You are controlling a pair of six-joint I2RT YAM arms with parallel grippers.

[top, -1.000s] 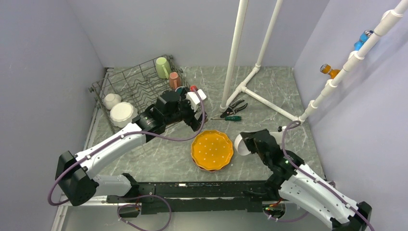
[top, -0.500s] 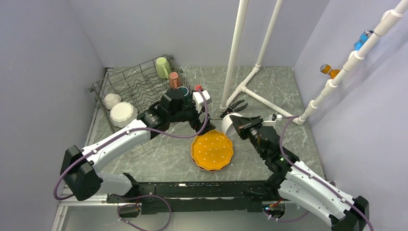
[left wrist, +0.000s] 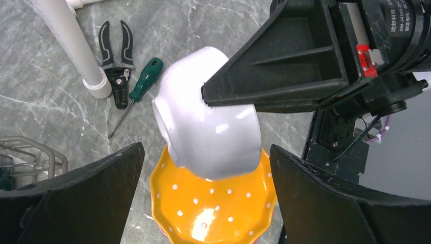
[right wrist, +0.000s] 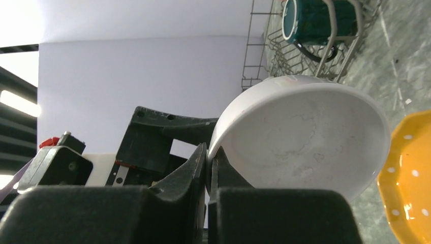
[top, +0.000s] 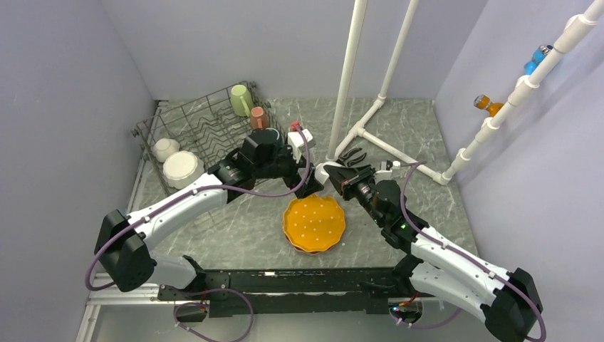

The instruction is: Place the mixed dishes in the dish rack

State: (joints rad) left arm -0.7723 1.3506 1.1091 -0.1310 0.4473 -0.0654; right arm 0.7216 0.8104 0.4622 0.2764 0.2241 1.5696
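My right gripper (right wrist: 208, 152) is shut on the rim of a plain white bowl (right wrist: 305, 137) and holds it tilted in the air. In the top view the bowl (top: 325, 172) hangs just beyond the orange white-dotted plates (top: 314, 222), with the right gripper (top: 340, 178) to its right. My left gripper (left wrist: 206, 152) is open, its fingers (left wrist: 91, 188) wide on either side; the bowl (left wrist: 203, 132) hangs just ahead of them, over the orange plate (left wrist: 213, 203). The dish rack (top: 206, 125) at the back left holds a pale green mug (top: 240, 100), a pink mug (top: 258, 117), a teal mug (right wrist: 315, 20) and two white bowls (top: 182, 169).
Black-handled pliers (left wrist: 116, 56) and a green screwdriver (left wrist: 140, 86) lie on the marble table beside the foot of a white pipe frame (top: 347, 78). More pipes run along the right wall (top: 527, 82). Grey walls close in the table on three sides.
The right arm has carried the white bowl from the right of the plates up and leftward to the left gripper. The left gripper has moved slightly right, still open.
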